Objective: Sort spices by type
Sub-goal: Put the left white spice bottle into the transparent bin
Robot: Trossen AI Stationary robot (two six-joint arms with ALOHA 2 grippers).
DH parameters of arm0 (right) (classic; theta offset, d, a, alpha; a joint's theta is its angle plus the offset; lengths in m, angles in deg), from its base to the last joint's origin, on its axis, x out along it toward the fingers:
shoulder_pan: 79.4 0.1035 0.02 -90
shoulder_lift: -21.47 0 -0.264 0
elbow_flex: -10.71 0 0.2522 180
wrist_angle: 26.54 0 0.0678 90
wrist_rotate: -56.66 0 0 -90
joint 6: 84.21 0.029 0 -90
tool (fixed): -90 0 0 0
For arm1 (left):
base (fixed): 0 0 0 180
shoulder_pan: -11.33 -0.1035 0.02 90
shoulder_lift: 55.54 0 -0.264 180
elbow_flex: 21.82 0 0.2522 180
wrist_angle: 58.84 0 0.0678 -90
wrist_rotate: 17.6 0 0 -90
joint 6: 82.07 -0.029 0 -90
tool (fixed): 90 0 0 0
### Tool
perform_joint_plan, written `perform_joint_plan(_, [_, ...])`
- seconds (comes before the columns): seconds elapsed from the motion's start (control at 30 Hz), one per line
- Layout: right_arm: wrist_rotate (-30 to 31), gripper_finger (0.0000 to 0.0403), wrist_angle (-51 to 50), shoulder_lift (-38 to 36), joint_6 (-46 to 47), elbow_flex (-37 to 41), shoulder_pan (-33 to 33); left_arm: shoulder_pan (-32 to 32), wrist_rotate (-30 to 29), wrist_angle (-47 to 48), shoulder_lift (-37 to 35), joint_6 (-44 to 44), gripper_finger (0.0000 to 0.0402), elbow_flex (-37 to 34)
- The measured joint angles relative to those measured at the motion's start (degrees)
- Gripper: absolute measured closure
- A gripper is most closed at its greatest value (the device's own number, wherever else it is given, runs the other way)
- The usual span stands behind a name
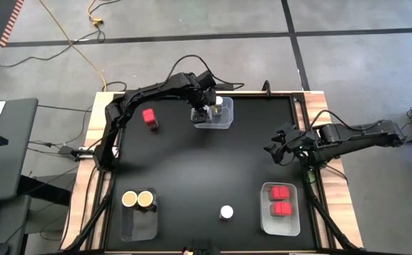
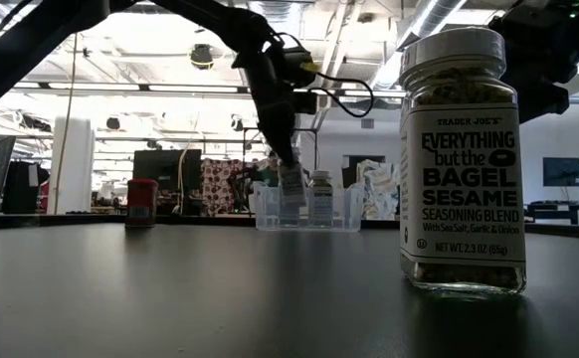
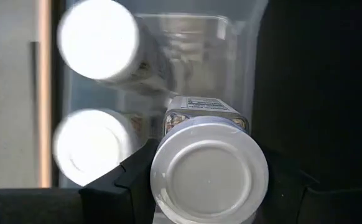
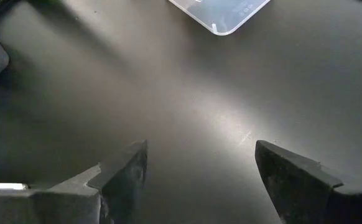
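Left wrist view shows the left gripper clamped on a clear white-lidded spice jar over the clear rectangular plastic bin. Over bare black table, the right gripper hangs wide open, holding nothing.

The left arm reached across the far side of the bench, its claw clamped on a jar. The right claw hung spread, near the bench's right edge.

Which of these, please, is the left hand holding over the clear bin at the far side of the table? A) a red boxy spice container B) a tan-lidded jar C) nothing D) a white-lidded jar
D: the left hand is shut on a white-lidded jar above the clear bin, where two more white-lidded jars stand.
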Motion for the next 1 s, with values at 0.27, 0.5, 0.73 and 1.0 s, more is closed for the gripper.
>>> perform_joint_plan(0.27, [0.0, 0.0081, -0.02, 0.0, 0.04, 0.0, 0.02, -0.55, -0.09, 0.57, -0.04, -1.46, 0.02, -0.17])
perform_joint_plan(0.5, [-0.02, 0.0081, -0.06, 0.02, 0.02, 0.02, 0.02, -1.5, 1.76, 3.0, 1.03, -0.89, 0.02, -0.17])
perform_joint_plan(0.73, [-0.02, 0.0081, -0.41, 0.02, 0.13, 0.02, 0.02, -1.28, 2.45, 2.49, 2.51, -0.76, 0.02, -0.17])
perform_joint_plan(1.0, [-0.04, 0.0081, -0.48, 0.02, 0.13, 0.02, 0.02, -0.93, 2.85, 2.42, 4.31, 0.06, 0.02, -0.03])
